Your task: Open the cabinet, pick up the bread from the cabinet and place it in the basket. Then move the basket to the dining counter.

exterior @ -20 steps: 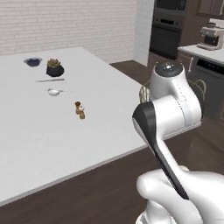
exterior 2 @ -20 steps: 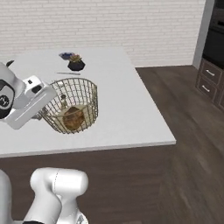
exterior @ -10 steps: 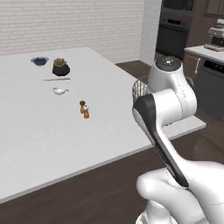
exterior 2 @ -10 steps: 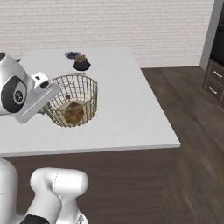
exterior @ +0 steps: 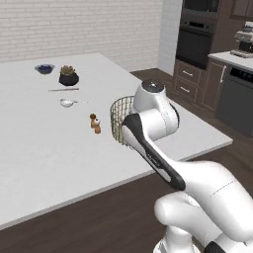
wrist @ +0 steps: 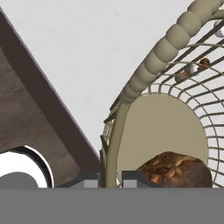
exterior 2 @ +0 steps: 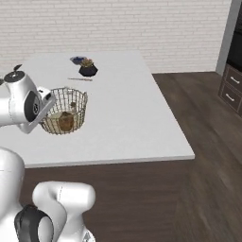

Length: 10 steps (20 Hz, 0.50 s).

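A: Where do we see the round tan-gold wire mesh basket (exterior 2: 64, 111)?

B: Above the large white slab tabletop (exterior 2: 123, 118), near its 7 o'clock edge in the right base view. The small dark-brown crusty bread (wrist: 175, 170) lies inside it on the pale bottom.

A: And our pincer (wrist: 110, 178)?

B: Clenched on the basket's rim wire, one fingertip (wrist: 89, 178) at either side, in the hand view.

A: Anything beyond?

B: A black pot with a green plant (exterior: 68, 76) and a dark blue bowl (exterior: 45, 68) at the tabletop's 11 o'clock.

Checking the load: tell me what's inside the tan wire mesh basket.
The tan wire mesh basket holds the dark-brown crusty bread on its pale bottom; the white arm covers its near side.
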Motion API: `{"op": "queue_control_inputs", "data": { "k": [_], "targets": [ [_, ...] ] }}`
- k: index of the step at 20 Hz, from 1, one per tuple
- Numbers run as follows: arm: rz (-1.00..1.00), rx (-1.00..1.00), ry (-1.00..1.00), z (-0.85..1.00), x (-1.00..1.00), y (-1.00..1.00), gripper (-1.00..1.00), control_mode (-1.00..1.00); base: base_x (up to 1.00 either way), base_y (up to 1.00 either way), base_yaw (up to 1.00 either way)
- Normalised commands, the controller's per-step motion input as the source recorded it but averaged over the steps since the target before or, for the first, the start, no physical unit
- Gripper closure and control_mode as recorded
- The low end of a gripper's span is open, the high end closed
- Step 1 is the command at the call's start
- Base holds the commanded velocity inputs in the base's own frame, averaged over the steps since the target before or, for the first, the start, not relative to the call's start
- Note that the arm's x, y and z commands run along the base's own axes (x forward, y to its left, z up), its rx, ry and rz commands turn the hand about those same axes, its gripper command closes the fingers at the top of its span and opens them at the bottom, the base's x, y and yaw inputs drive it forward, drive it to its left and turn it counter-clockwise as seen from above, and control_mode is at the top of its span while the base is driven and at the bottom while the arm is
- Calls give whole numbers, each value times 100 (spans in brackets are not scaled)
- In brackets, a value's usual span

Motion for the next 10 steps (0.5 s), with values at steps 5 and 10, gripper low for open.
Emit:
{"op": "queue_control_inputs", "data": {
  "k": [5,10],
  "targets": [
    [41,0,5,-98,17,94,100,-100,0,0,0],
    [32,0,6,-69,53,58,100,-100,0,0,0]
  ]
}}
